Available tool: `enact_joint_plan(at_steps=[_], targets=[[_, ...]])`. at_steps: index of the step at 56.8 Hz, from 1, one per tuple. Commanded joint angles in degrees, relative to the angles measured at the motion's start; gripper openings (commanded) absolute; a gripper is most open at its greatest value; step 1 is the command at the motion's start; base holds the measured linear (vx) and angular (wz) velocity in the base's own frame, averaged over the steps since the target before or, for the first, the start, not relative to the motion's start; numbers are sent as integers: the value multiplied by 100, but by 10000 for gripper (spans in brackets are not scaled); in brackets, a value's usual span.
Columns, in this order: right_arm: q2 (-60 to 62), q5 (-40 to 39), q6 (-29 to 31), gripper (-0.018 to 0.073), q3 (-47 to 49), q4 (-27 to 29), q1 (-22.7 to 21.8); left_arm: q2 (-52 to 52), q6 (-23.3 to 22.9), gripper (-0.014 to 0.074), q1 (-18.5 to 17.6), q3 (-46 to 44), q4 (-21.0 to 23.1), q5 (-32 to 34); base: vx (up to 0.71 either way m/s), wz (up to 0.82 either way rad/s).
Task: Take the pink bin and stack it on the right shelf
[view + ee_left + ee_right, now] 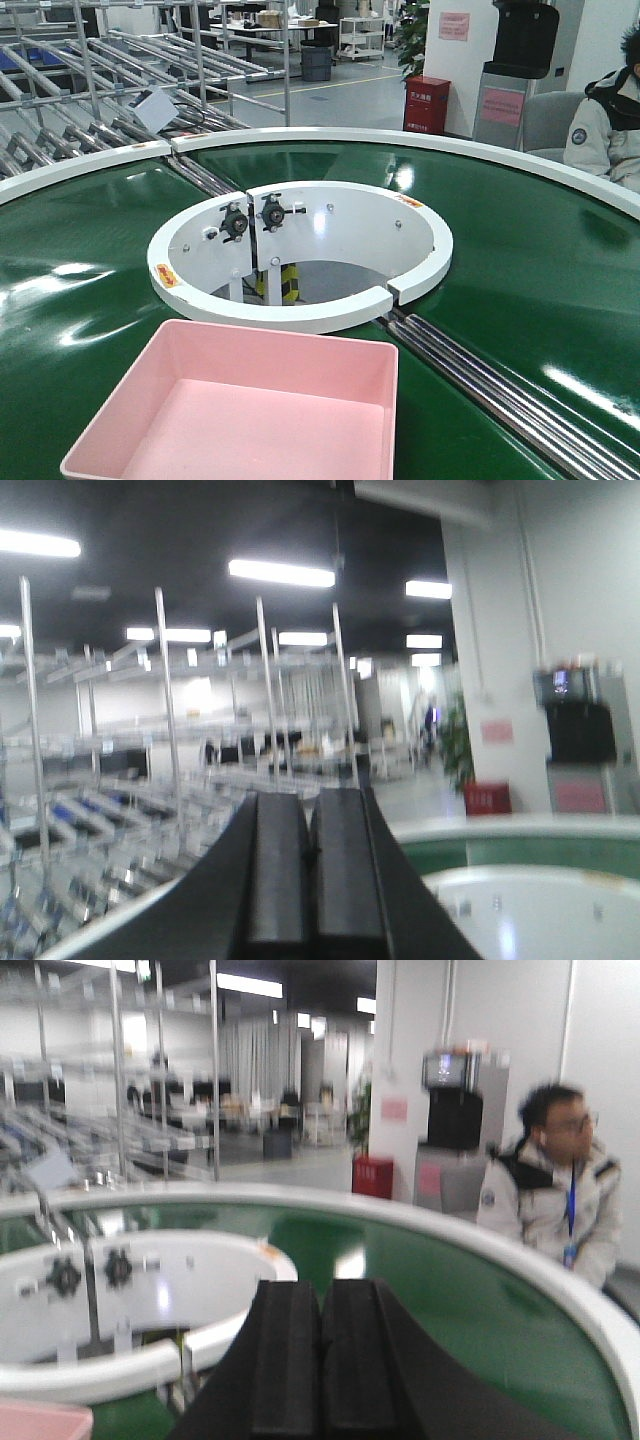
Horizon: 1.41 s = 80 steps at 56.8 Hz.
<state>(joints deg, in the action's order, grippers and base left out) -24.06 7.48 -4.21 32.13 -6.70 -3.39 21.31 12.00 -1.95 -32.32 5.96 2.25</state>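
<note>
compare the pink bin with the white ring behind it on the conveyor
The pink bin is rectangular; the white ring is round, with a gap in it. The pink bin has a closed, plain floor, while the white ring is open through the middle. The pink bin's walls are bare; the white ring carries two black knobs and an orange sticker. Both sit low and smooth-walled, with the green belt around them.
</note>
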Motion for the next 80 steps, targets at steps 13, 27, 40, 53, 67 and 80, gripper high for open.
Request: enact_joint_plan(at_steps=[13,27,40,53,67,80], targets=[[-1366,-369,62,63,200,-69,-6,1457,-59,50,-2,-166,27,-148,0,0],[-1828,-368,46,302,200,-31,-6,2162,-59,302,-2,-166,27,-360,0,0],[-2427,546,-40,335,458,795,0,2828,-335,326,-2,-380,46,-1035,0,0],[-3763,1672,1380,335,1813,2105,199,4003,-344,326,-2,-1739,46,-1902,0,0],[-5421,1661,1136,335,2977,2471,1551,5566,-45,377,-142,-3506,167,-3011,0,0],[-6862,2374,357,365,4080,2434,1942,6980,172,423,-230,-4859,1027,-3947,0,0]])
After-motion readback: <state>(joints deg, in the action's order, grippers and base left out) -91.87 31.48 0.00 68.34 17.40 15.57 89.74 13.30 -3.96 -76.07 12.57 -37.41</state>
